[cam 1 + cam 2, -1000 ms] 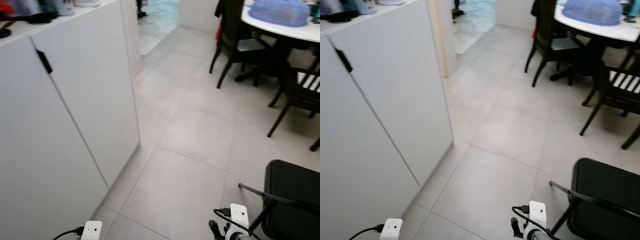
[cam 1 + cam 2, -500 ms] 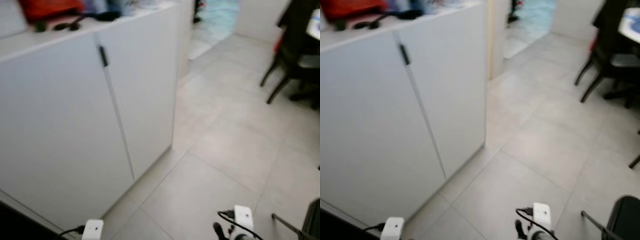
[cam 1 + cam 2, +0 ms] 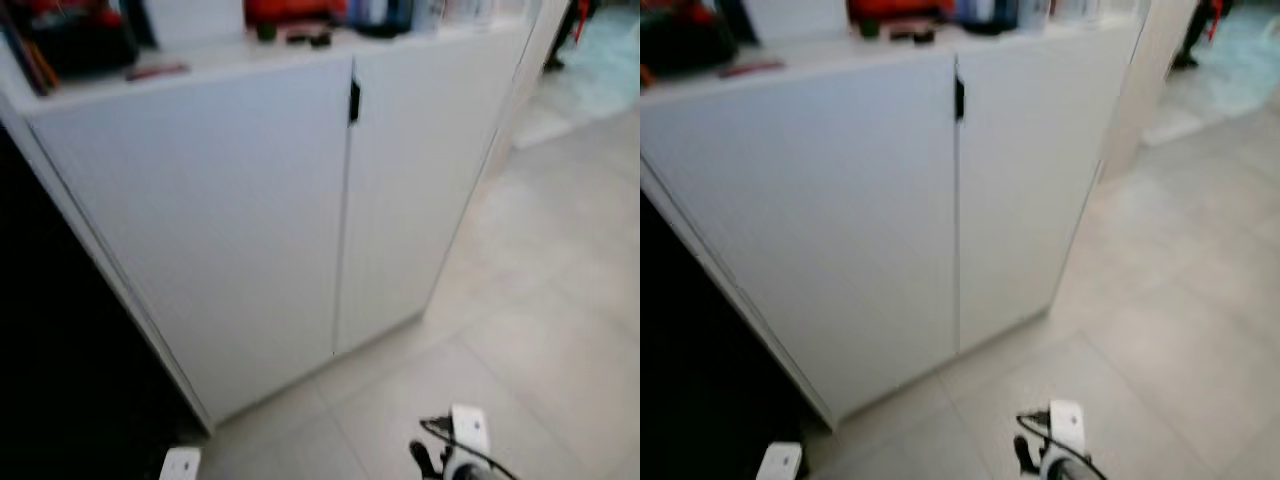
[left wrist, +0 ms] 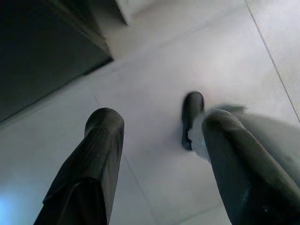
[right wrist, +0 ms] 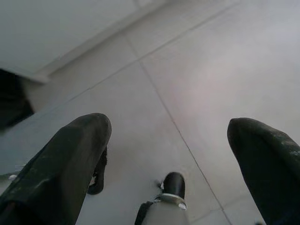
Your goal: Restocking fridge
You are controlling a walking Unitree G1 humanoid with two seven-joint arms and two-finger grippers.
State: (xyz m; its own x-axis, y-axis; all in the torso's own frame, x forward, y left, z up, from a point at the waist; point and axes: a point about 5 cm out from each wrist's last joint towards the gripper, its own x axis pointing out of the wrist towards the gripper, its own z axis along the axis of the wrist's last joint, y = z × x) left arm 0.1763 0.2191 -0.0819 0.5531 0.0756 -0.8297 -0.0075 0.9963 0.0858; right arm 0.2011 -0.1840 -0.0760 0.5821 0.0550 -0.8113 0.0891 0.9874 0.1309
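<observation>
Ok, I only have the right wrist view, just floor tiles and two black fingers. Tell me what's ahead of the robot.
Observer: A white two-door cabinet, both doors shut, with a small black handle at the top of the seam.
Operator: Give me what's on top of it.
Observer: Blurred clutter, including something red; I can't identify it.
Operator: Now report the left gripper.
Observer: The left gripper hangs over the floor tiles, fingers apart, holding nothing.
Operator: And beside the cabinet.
Observer: A dark surface on its left, detail unreadable.
</observation>
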